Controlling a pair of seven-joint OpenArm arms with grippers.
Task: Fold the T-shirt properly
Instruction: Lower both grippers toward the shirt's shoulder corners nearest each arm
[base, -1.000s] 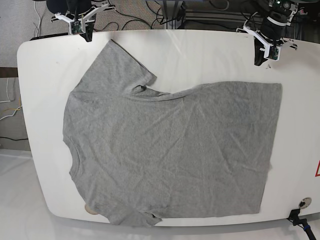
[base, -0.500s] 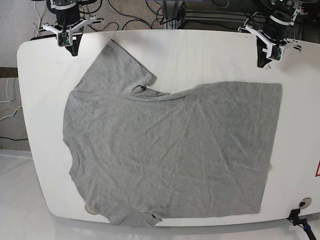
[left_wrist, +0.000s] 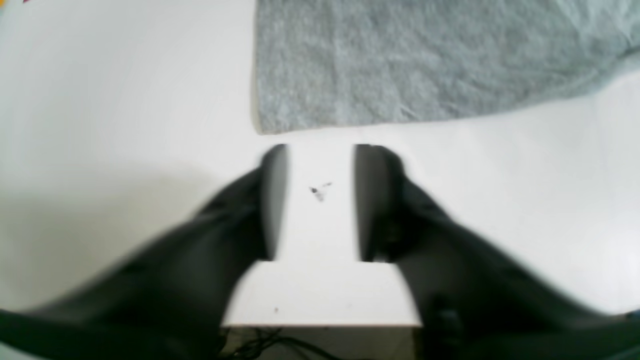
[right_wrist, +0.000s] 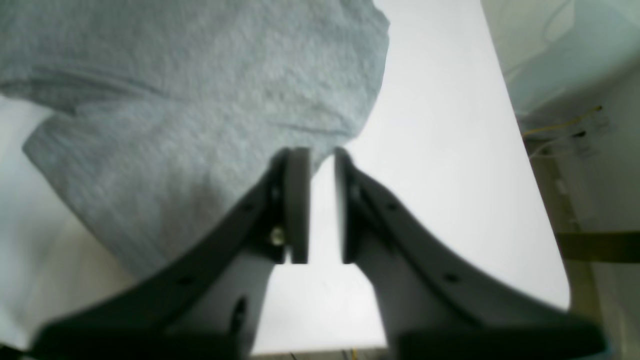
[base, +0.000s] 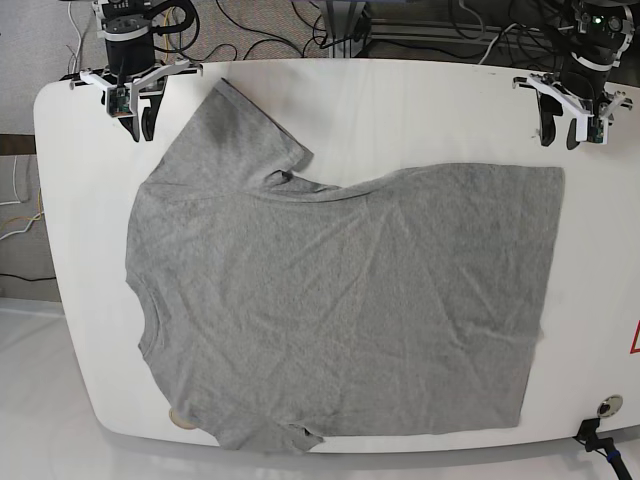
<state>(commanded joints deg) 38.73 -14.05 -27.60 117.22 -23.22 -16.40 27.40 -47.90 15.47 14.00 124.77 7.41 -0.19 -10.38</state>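
Your grey cotton T-shirt (base: 340, 300) lies spread flat on the white rounded table (base: 400, 100), one sleeve pointing toward the far edge. Your left gripper (left_wrist: 320, 200) hangs just beside the shirt's hem corner, fingers parted, grasping nothing. Your right gripper (right_wrist: 321, 205) sits at the sleeve's edge, fingers narrowly parted, also empty.

White tabletop (base: 400, 110) with rounded corners, evenly lit and faintly glossy. At 12 o'clock, black cables (base: 270, 30) lie tangled on grey carpet (base: 40, 40) behind a dark metal frame (base: 420, 35). At 9 o'clock, thin white cords (base: 15, 205) hang beside a brown strip (base: 15, 145). At 4 o'clock, a red triangular mark (base: 634, 340); below it a round fitting (base: 608, 406).
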